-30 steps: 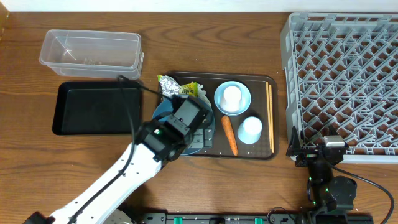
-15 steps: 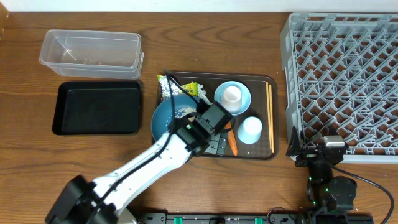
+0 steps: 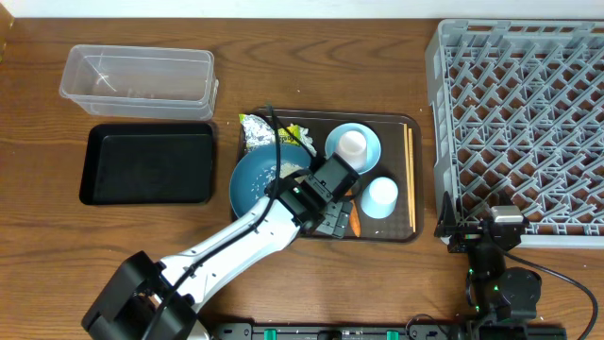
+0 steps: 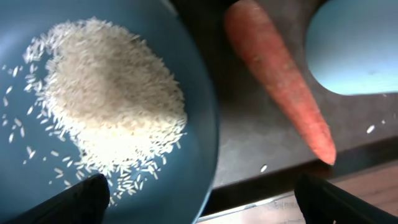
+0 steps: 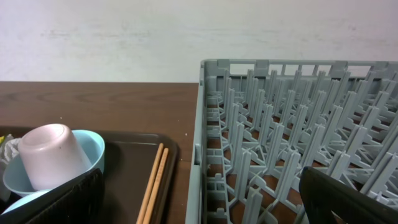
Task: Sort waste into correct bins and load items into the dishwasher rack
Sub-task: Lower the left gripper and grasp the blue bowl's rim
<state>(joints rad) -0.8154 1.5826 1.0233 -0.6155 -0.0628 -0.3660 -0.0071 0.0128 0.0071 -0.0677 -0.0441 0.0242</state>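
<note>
Okay, left gripper (image 3: 332, 219) hangs low over the brown serving tray (image 3: 412, 234), and the wrist view shows its two fingers (image 4: 74, 200) wide apart, holding nothing. Between them lie the right rim of the dark blue dish (image 4: 205, 149) and the carrot (image 4: 280, 93). The carrot lies flat on the tray just beside the dish, with its tip toward the tray's front edge. The rice (image 4: 106, 106) is heaped in the dish, with loose grains scattered around the heap. A light blue cup (image 3: 381, 196) stands upside down on the tray, just right of the carrot. The light blue bowl (image 3: 368, 151) sits behind it with a white cup (image 5: 46, 155) lying tilted inside. Chopsticks (image 3: 410, 179) lie side by side along the tray's right edge. The silver wrapper (image 3: 269, 134) is at the tray's back left corner, touching the dish. The black tray (image 3: 146, 165) lies left of the serving tray, and the clear tub (image 3: 137, 76) is behind it, both on the wooden table (image 3: 94, 274). The grey rack (image 3: 519, 113) fills the right side of the table. The right gripper (image 5: 205, 205) sits by the rack's front left corner, its fingers also spread apart and holding nothing, facing the rack wall and the chopsticks.
</note>
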